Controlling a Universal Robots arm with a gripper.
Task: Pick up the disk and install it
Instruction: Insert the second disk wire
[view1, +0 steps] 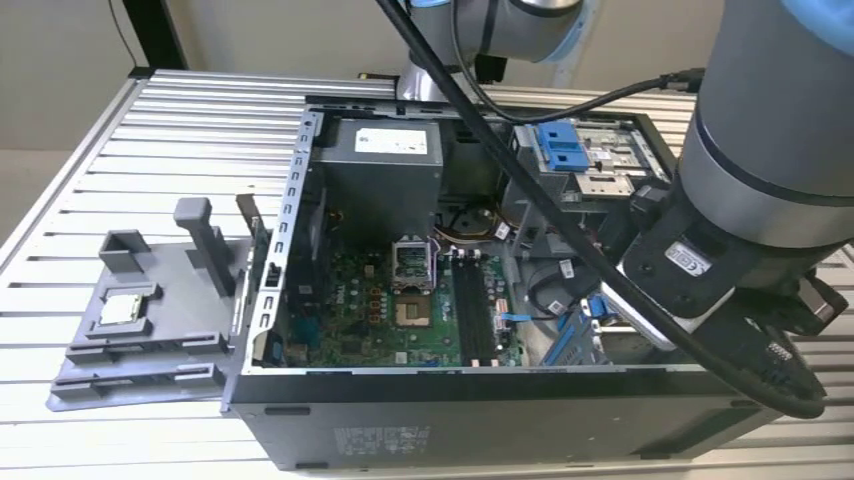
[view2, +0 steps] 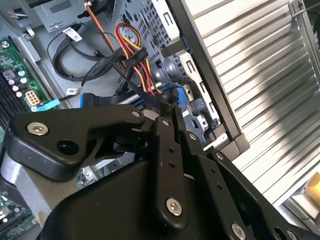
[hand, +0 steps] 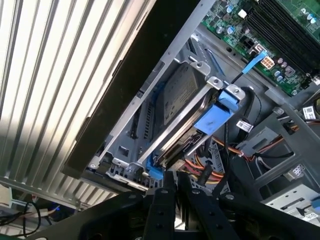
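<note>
I hung just above the open computer case (view1: 400, 420), over its corner toward 4 o'clock in the exterior view, with my arm's thick grey link (view1: 774, 140) blocking much of that side. My gripper (hand: 173, 176) was drawn shut: in both wrist views the two black fingers (view2: 167, 145) ran side by side and their tips met with only a hairline between them. I saw nothing clamped between them.

The disk (hand: 180, 92) was out of my grasp. In the first wrist view it sat inside the metal drive cage (hand: 132, 125) at the case's edge, its flat silver face showing and its blue plastic frame (hand: 215, 117) running along its side. My fingertips were just beside the frame's near end; I could not tell whether they touched it. A bundle of red, yellow and orange wires (hand: 202, 170) ran close past my tips.

In the exterior view the green motherboard (view1: 400, 300) filled the middle of the case, and the grey power supply (view1: 380, 150) with its white sticker stood at 12 o'clock from it. Outside the case, at 9 o'clock, a grey plastic fixture (view1: 147, 330) lay on the slatted metal table (view1: 200, 110), with a small square silver chip (view1: 123, 310) seated in it.
</note>
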